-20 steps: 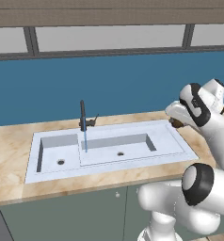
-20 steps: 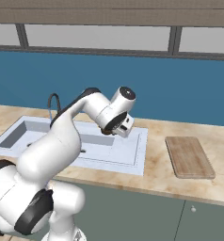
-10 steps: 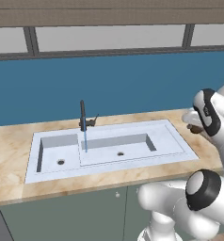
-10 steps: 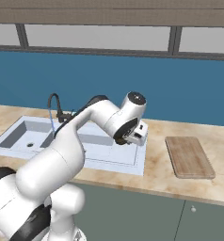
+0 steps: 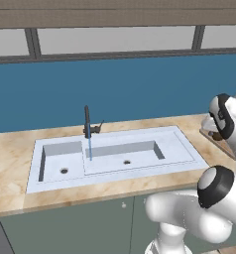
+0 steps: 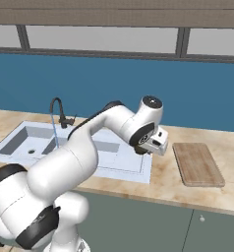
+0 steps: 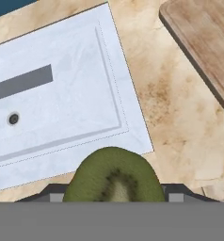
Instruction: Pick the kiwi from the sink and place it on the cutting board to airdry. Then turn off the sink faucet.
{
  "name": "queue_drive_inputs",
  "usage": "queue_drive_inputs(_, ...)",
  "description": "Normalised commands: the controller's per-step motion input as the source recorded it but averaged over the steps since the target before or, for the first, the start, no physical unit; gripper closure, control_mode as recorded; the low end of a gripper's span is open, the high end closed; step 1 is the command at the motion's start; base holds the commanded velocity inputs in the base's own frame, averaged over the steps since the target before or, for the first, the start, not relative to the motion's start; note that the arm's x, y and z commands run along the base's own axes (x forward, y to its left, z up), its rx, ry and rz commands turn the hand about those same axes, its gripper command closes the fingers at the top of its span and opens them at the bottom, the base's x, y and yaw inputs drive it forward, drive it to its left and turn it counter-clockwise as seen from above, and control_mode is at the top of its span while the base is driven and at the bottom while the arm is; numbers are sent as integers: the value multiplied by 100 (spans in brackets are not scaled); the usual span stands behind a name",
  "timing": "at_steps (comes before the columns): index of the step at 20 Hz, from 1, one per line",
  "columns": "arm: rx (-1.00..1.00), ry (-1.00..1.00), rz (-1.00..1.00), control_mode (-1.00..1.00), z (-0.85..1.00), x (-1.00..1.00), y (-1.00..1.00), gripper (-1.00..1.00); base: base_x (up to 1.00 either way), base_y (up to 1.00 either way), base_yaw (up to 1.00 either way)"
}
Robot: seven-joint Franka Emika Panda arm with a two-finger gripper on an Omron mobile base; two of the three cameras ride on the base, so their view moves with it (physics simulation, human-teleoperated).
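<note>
Kiwi sits clamped between my gripper jaws, which I read as closed on the fruit, above the countertop just past the sink rim. Cutting board lies beyond on the counter, apart from the fruit. Faucet runs water into the basin.

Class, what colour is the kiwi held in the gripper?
Olive green, with a paler centre ringed by dark specks. The kiwi shows best in the hand view.
</note>
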Motion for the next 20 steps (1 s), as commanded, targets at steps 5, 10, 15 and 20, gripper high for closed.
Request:
queue_drive_inputs(5, 0, 0, -3, -100, 0, -7, -18, 100, 0, 0, 0)
queue_drive_inputs(10, -5, -4, -1, -100, -7, 5, -15, 100, 0, 0, 0)
queue_drive_inputs(15, -12, -4, -5, -100, -5, 9, -43, 100, 0, 0, 0)
queue_drive_inputs(20, -5, -1, -5, -100, -4, 5, -48, 100, 0, 0, 0)
